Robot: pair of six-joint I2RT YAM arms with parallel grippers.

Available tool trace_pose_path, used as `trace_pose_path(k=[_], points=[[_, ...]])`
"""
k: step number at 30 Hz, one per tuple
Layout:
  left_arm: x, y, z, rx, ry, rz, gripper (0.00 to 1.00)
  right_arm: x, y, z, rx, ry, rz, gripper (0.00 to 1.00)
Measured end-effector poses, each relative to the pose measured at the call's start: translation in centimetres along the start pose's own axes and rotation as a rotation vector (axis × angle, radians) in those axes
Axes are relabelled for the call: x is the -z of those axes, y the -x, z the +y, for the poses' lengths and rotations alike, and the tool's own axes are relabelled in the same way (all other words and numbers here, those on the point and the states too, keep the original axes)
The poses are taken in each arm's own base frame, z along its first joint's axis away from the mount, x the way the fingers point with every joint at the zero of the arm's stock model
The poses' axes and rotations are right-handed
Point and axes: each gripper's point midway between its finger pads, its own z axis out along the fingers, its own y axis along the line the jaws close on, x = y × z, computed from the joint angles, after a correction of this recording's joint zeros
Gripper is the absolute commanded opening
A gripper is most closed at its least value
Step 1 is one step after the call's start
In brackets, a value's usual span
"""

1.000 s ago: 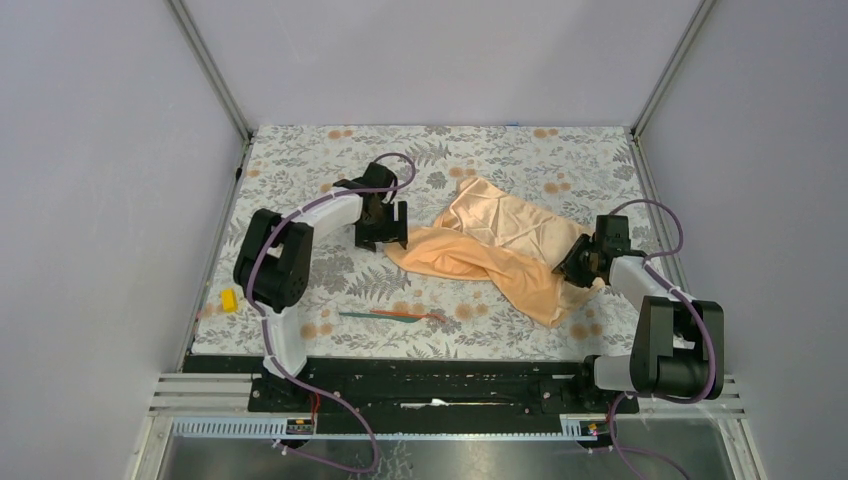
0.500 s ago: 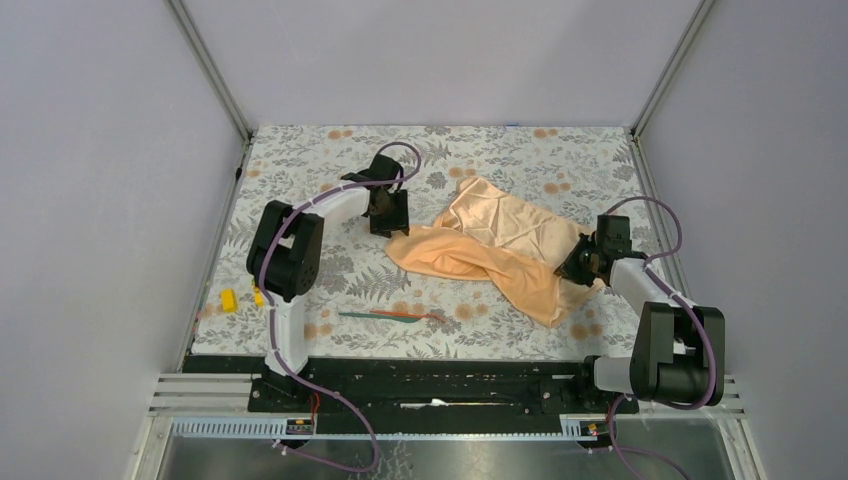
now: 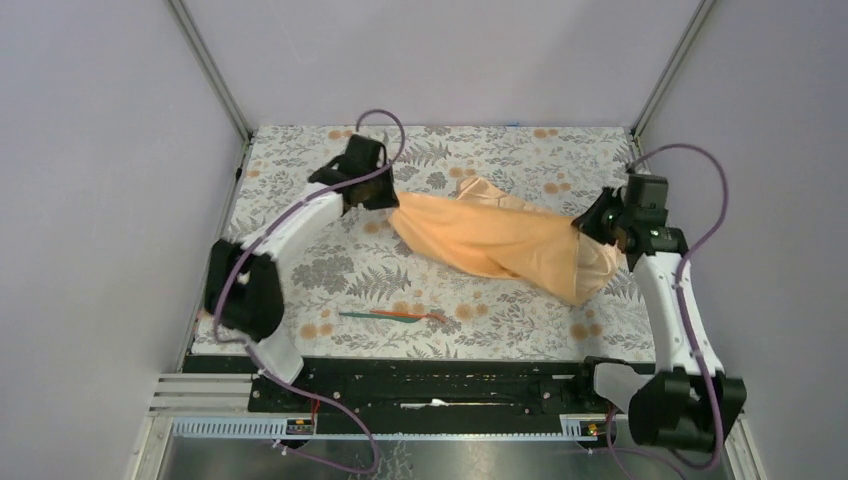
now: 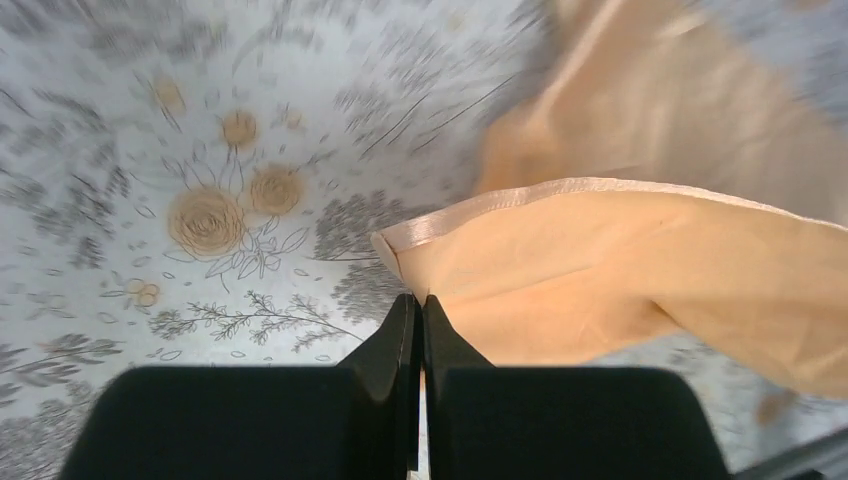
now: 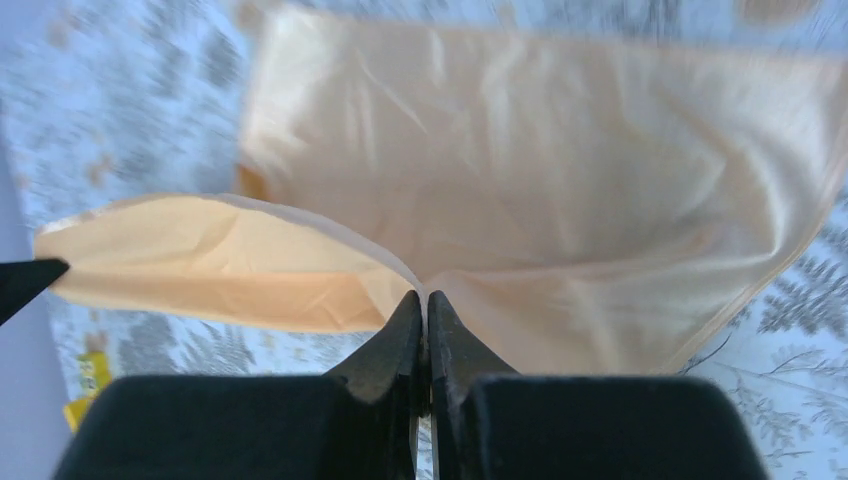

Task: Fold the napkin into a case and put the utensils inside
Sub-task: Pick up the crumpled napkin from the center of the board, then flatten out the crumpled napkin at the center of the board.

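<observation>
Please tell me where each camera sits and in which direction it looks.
Top view: above and behind the robot, looking down and forward at the tablecloth; left arm, right arm, napkin and utensils show.
Left wrist: on the left wrist, looking along the shut left fingers at a napkin corner above the tablecloth.
Right wrist: on the right wrist, looking along the shut right fingers at another napkin edge.
Shared: both wrist views show the pinched napkin.

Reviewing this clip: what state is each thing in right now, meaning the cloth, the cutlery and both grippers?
napkin: not yet a case, lifted and stretched between both grippers.
utensils: lying on the tablecloth, outside the napkin, untouched.
left gripper: jaws shut on a napkin corner.
right gripper: jaws shut on the napkin's edge.
</observation>
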Motion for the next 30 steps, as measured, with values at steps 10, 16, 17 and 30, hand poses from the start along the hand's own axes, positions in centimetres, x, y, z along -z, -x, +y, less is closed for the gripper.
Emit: trace_pose_path(k=[10,16,17,30], points=[[31.6,10.3,-8.7,-0.140,-0.415,-0.764,0.00,25.2,10.4,11.4,0.176,0.270,-0.633,0.00],[46.1,10.6,-11.1,-0.206,-0.618,-1.105,0.00,37.3,10.7,14.6,0.229,0.409,-0.929,0.00],[46.9,11.0,-11.4,-0.207,-0.636,-1.131,0.00,37.9,11.1,14.8,0.222,0.417,-0.956,0.00],[16.6,20.2,-11.3,-0.100,-0.334,-0.790,0.00,11.8,22.1,6.5,0.011,-0.066,-0.726,0.00]])
